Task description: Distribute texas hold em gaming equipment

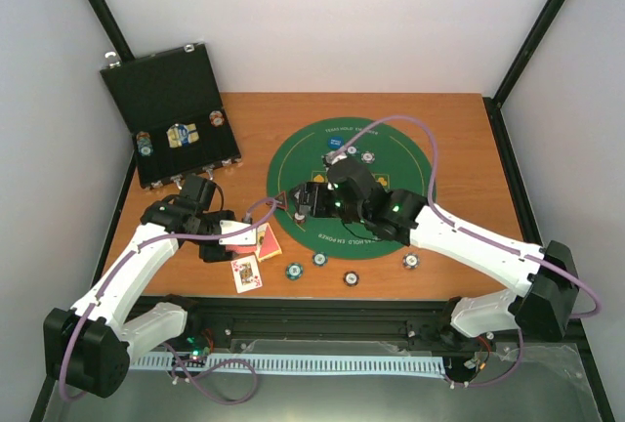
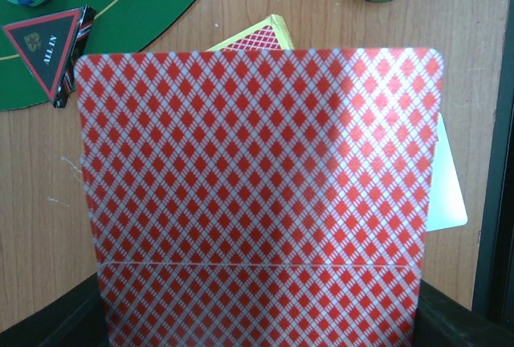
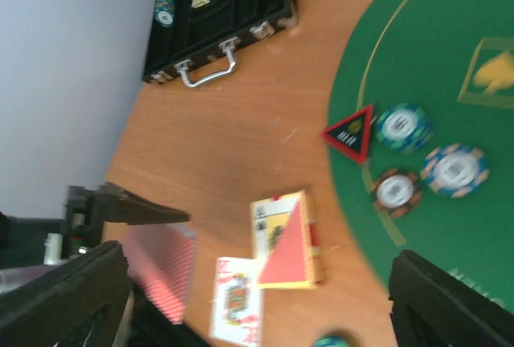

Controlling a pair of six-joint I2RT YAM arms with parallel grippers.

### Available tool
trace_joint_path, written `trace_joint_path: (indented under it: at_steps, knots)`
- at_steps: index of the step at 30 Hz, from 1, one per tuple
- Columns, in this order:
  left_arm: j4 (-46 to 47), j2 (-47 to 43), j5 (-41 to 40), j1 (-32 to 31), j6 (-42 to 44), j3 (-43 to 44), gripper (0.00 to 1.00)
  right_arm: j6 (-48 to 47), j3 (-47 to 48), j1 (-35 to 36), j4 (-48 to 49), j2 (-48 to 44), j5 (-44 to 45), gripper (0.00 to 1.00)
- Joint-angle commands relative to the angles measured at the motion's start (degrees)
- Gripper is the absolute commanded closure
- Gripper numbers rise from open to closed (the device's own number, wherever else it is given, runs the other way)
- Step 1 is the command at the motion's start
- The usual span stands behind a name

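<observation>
Near edge, left of centre: left gripper (image 1: 234, 237) clenched on a stack of red-backed cards (image 2: 257, 194), held over bare wood; the top card's back fills the left wrist view. Just beyond it lies a yellow-edged card pack (image 2: 255, 38) with a red-patterned top. A face-up court card (image 1: 246, 273) lies closer to the near edge.

Over the near-left rim of the round green mat (image 1: 391, 134): right gripper (image 1: 305, 199) released, fingers (image 3: 76, 291) spread wide with nothing between them. On that rim, a dark "ALL IN" triangular marker (image 3: 350, 132) with three chips (image 3: 404, 126) beside it.

Four more chips (image 1: 319, 259) lie strung along the near edge, just off the mat. Far side of the mat: blue marker (image 1: 335, 142) and two chips.

Far-left corner: open black case (image 1: 166, 100), chips in its tray
</observation>
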Motion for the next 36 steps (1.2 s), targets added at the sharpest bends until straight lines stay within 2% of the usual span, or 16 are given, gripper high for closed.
trace_joint_path:
  at_steps: [1, 2, 3, 4, 5, 9, 17, 20, 21, 24, 25, 26, 27, 28, 29, 36]
  knots:
    - [-0.41, -0.28, 1.82, -0.32, -0.85, 2.52, 0.53, -15.51, 5.04, 1.18, -11.80, 1.51, 14.89, 0.15]
    - [-0.52, -0.35, 1.75, -0.33, -0.88, 2.57, 0.53, -16.21, 7.21, 1.20, -14.34, 2.27, 16.57, 0.33]
    - [-0.56, -0.40, 1.70, -0.32, -0.91, 2.60, 0.53, -16.15, 9.72, 1.20, -17.52, 3.63, 18.42, 0.64]
    - [-0.51, -0.36, 1.64, -0.32, -0.80, 2.57, 0.53, -16.01, 13.21, 1.20, -20.52, 5.11, 19.60, 0.90]
    - [-0.54, -0.37, 1.57, -0.33, -0.79, 2.54, 0.53, -15.60, 15.70, 1.20, -23.44, 6.60, 20.20, 0.96]
    - [-0.67, -0.23, 1.60, -0.39, -0.77, 2.78, 0.53, -12.82, 21.70, 1.16, -29.94, 11.08, 19.92, 0.97]
    - [-0.96, -0.32, 1.04, -0.34, -0.72, 2.82, 0.53, -8.47, 25.77, 1.20, -34.56, 12.79, 21.30, 0.97]
    - [-0.87, -0.26, 0.94, -0.32, -0.78, 2.89, 0.53, -7.58, 29.47, 1.20, -39.09, 15.07, 24.11, 0.97]
    - [-0.78, -0.16, 0.98, -0.32, -0.87, 2.99, 0.53, -7.10, 31.28, 1.20, -41.91, 16.47, 26.15, 0.90]
    - [-0.62, 0.15, 1.02, -0.34, -1.20, 3.13, 0.53, -5.50, 38.32, 1.20, -50.37, 21.55, 32.51, 0.50]
    - [-0.61, 0.27, 1.02, -0.38, -1.24, 3.16, 0.53, -5.33, 40.31, 1.14, -52.34, 23.00, 33.68, 0.46]
    - [-0.65, 0.39, 0.95, -0.32, -1.37, 3.15, 0.53, -5.28, 42.48, 0.91, -53.91, 24.46, 34.42, 0.46]
    - [-0.63, 0.47, 0.99, -0.32, -1.41, 3.14, 0.53, -4.93, 43.76, 0.59, -55.29, 25.74, 35.15, 0.59]
    - [-0.61, 0.51, 0.88, -0.32, -1.42, 3.26, 0.53, -3.93, 45.09, 0.03, -56.85, 26.92, 35.53, 0.84]
    - [-0.60, 0.54, 0.85, -0.32, -1.47, 3.20, 0.53, -2.64, 46.06, -0.55, -58.29, 27.99, 35.66, 0.96]
    - [-0.86, 0.98, 0.46, -0.36, -1.78, 3.60, 0.53, 1.17, 47.77, -2.11, -59.07, 30.04, 33.55, 0.97]
